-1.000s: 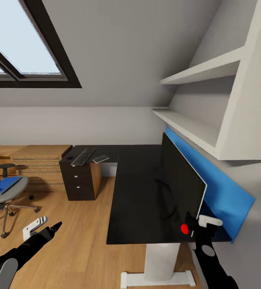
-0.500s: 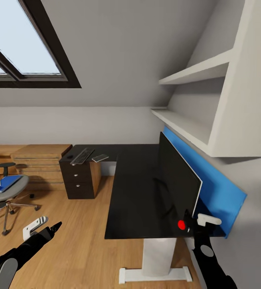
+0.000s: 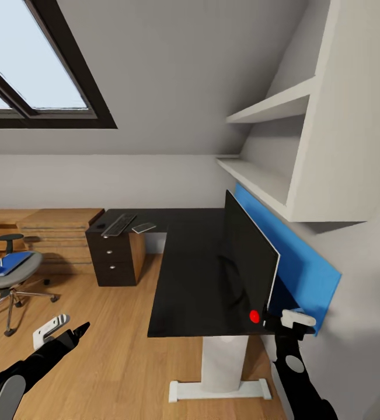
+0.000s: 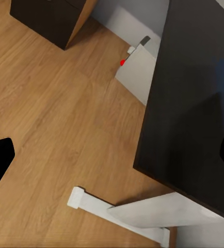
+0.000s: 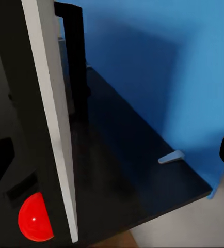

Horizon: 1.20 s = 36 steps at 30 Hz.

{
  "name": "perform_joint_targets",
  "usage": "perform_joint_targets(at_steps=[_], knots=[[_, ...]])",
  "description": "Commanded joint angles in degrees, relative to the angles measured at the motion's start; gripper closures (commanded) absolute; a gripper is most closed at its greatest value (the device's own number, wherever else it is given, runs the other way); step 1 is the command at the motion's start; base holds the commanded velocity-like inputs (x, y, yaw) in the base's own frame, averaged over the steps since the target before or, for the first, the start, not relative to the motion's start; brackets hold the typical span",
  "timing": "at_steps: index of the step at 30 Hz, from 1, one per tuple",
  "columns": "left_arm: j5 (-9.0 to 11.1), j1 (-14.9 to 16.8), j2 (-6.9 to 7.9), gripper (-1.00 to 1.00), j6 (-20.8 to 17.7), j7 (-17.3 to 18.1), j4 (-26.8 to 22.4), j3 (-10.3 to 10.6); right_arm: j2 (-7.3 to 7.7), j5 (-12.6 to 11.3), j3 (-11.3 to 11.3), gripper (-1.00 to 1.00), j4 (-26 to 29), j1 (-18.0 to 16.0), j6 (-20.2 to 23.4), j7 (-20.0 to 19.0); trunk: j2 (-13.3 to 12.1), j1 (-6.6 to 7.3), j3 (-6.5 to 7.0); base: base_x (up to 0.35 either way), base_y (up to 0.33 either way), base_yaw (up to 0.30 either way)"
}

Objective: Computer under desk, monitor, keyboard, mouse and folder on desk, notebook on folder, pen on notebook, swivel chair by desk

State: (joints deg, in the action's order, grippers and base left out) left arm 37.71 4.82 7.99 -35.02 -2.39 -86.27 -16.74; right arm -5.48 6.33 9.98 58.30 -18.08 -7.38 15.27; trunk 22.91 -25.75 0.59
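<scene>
While the right gripper (image 3: 276, 324) sits at the near lower corner of the monitor (image 3: 245, 262), its jaws stand on either side of the screen's edge, one dark finger before the black front and another behind; whether they actually pinch it cannot be told. Low at the left, the left gripper (image 3: 61, 328) hangs over the wooden floor (image 3: 114, 344) with its jaws parted and nothing between them. The monitor stands upright on the desk (image 3: 190, 280), its red dot low at the near corner, its back toward the blue wall panel (image 3: 297, 262). Under the black surface, the computer (image 4: 138, 72) rests on the floor. Farther off, the keyboard (image 3: 118, 224) lies on the desk's far wing above the drawers (image 3: 111, 259). Off to the left, the folder (image 3: 3, 263) lies on the swivel chair (image 3: 6, 280), well apart from the desk.
</scene>
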Motion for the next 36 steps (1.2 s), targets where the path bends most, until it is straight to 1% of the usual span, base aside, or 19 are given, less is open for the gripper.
perform_joint_targets(at_steps=[1,5,6,7,9,15,26,33,35,36], knots=[[0.5,0.0,0.0,-1.0,-0.3,-0.3,0.0,0.0,-0.13,0.6,0.1,-1.0,0.0,0.0,-0.1,0.1,0.0,-0.03,-0.02,-0.027,-0.016,0.0],[0.5,0.0,0.0,-1.0,-0.3,-0.3,0.0,0.0,-0.21,0.6,0.1,-1.0,0.0,0.0,-0.8,0.1,0.0,-0.03,-0.02,-0.013,-0.007,0.0],[0.5,0.0,0.0,-1.0,-0.3,-0.3,0.0,0.0,-0.19,0.6,-2.1,-1.0,0.0,0.0,-1.6,0.1,0.0,-0.03,-0.02,0.0,0.0,0.0],[0.5,0.0,0.0,-1.0,-0.3,-0.3,0.0,0.0,-0.16,0.6,-2.7,-1.0,0.0,0.0,-1.7,0.1,0.0,-0.03,-0.02,0.0,0.0,0.0],[0.5,0.0,0.0,-1.0,-0.3,-0.3,0.0,0.0,-0.15,0.6,-3.4,-1.0,0.0,0.0,-1.9,0.1,0.0,-0.03,-0.02,-0.002,0.0,0.0],[0.5,0.0,0.0,-1.0,-0.3,-0.3,0.0,0.0,-0.14,0.6,-3.5,-1.0,0.0,0.0,-2.1,0.2,0.0,-0.03,-0.02,-0.143,0.0,0.0],[0.6,0.0,-0.05,-1.0,-0.3,-0.3,0.2,0.0,-0.14,0.6,-3.6,-1.0,-0.1,0.1,-2.1,0.0,0.0,-0.03,-0.02,-0.315,0.0,0.0],[0.6,0.0,-0.03,-1.0,-0.3,-0.4,2.1,0.0,-0.14,0.8,-3.9,-1.0,-0.2,0.1,-2.1,-0.1,0.0,-0.03,-0.02,-0.334,0.0,0.0],[0.6,0.0,-0.02,-1.0,-0.2,-0.4,2.8,0.0,-0.14,0.9,-4.2,-1.0,-0.3,0.1,-2.0,-0.1,0.0,-0.03,-0.02,-0.336,0.0,0.0],[0.6,0.0,-0.01,-1.0,-0.2,-0.5,4.0,0.0,-0.14,0.9,-4.6,-1.0,-0.3,0.1,-2.0,-0.1,0.0,-0.03,-0.02,-0.336,0.0,0.0]])
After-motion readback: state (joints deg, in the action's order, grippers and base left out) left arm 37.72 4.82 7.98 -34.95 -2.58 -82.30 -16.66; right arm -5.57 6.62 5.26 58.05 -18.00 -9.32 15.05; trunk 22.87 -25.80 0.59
